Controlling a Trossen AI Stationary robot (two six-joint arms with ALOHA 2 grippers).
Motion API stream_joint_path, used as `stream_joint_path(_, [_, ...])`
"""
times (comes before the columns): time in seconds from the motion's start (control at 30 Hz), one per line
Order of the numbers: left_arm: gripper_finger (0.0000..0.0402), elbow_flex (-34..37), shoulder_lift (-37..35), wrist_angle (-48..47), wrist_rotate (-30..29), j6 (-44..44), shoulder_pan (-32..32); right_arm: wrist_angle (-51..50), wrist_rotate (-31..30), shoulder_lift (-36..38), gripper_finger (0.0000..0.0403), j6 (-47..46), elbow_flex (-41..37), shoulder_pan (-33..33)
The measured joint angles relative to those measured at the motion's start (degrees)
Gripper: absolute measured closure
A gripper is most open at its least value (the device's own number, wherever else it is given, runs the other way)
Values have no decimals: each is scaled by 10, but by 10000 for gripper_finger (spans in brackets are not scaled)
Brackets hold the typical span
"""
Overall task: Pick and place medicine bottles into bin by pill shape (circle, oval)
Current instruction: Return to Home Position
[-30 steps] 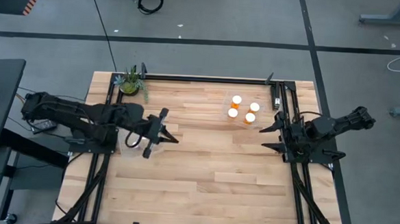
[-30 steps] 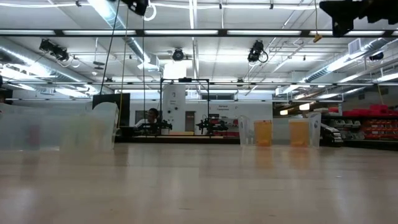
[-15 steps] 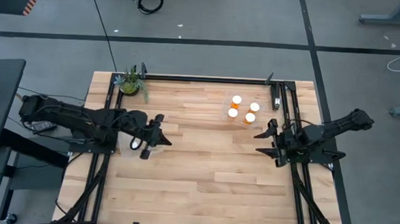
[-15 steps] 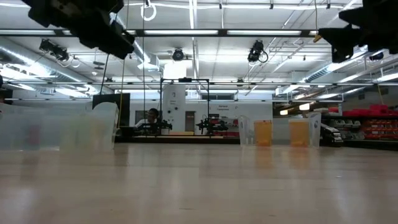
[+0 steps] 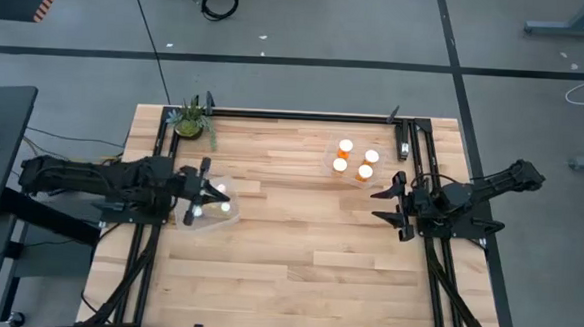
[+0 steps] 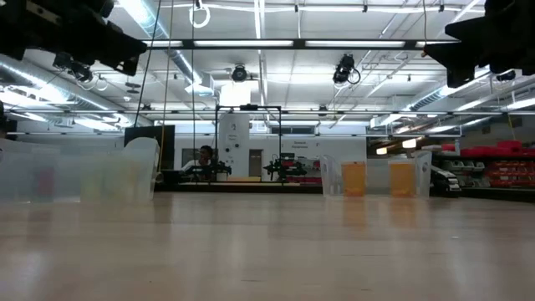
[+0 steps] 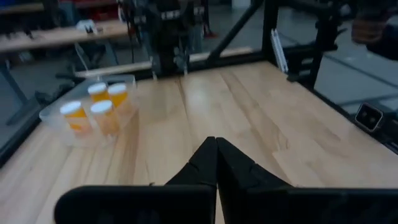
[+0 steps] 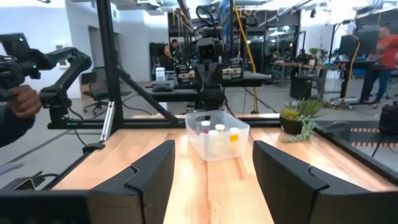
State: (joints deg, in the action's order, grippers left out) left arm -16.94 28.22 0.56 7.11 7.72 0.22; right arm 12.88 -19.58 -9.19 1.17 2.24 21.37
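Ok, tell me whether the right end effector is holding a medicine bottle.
No, in the right wrist view the right end effector has its fingers spread wide apart with nothing gripped between them.

Even overhead light fills the high view; the table (image 5: 297,254) is bright, shadows faint; bottles (image 5: 355,161) show glaring white caps; in the low view ceiling strips (image 6: 251,43) blaze, the tabletop carries their sheen, the arms (image 6: 493,33) are black silhouettes; the left wrist view is dim.
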Motion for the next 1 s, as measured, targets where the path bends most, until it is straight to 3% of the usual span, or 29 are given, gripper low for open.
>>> stream_joint_path(0.2, [390,79,-66,74,0,-11,-4,-22,0,0,202,-28,0,0])
stream_joint_path(0.43, [396,139,-126,82,0,-24,-4,-37,8,0,222,-45,0,0])
stream_joint_path(0.57, [393,163,-152,83,-33,-23,-4,-42,8,0,231,-42,2,0])
stream_joint_path(0.83, [397,164,-175,46,-49,-11,-4,-95,8,0,252,-54,26,4])
stream_joint_path(1.0, [386,164,-174,42,-49,-52,-4,-87,-12,-1,261,-89,-16,5])
